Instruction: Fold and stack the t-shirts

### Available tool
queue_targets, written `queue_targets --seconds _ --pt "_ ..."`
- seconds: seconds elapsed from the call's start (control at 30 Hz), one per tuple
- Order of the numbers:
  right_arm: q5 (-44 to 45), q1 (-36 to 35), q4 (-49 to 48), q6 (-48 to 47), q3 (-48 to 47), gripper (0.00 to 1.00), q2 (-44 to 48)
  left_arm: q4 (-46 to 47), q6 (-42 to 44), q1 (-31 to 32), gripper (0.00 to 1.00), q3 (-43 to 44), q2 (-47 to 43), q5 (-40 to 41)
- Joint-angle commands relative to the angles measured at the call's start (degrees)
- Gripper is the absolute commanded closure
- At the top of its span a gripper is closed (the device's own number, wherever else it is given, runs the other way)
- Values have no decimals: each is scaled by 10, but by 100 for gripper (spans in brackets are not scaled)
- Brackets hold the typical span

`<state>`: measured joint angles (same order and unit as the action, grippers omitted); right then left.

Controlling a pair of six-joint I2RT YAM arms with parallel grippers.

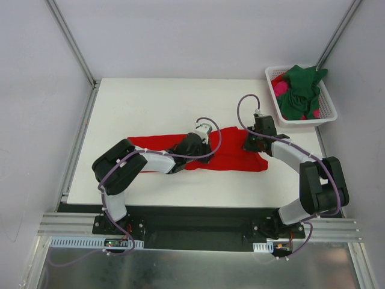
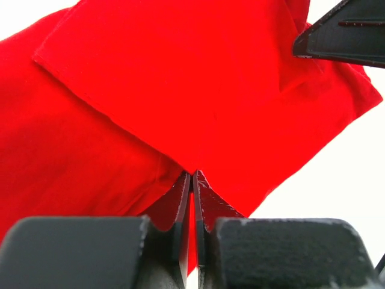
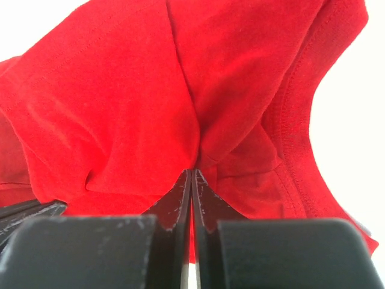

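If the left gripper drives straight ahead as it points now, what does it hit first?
The red t-shirt the left gripper is pinching; more cloth lies directly ahead. The right gripper looks off to one side, though depth is unclear.

the red t-shirt (image 1: 231, 158) is seen folded into a long, flat band laid crosswise on the middle of the white table (image 1: 150, 102), while the dark green t-shirt (image 1: 299, 90) is heaped crumpled over the magenta-pink t-shirt (image 1: 280, 89) inside the white basket (image 1: 307, 122) at the far right corner.
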<state>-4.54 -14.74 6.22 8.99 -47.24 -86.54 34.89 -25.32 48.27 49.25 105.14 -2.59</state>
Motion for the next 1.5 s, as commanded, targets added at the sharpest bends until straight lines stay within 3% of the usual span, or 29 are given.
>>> queue_targets --seconds 0.0,0.93,1.0,1.07,1.17,1.47 --pt "11 2 6 1 0 98 23 25 -9 -5 100 0 1 -7" --pt "121 5 94 -18 -27 99 33 13 -12 -12 100 -86 -66 -14" --pt "119 6 101 -19 -27 87 40 11 -14 -12 99 -83 -68 -16" --pt "117 6 110 -20 -26 68 50 9 -14 -12 87 -81 -70 -19" --pt "130 6 127 -21 -24 57 75 0 -16 -11 72 -79 -86 -23" --pt "103 -2 159 -25 -19 51 177 -53 -9 -1 64 -91 -224 -13"
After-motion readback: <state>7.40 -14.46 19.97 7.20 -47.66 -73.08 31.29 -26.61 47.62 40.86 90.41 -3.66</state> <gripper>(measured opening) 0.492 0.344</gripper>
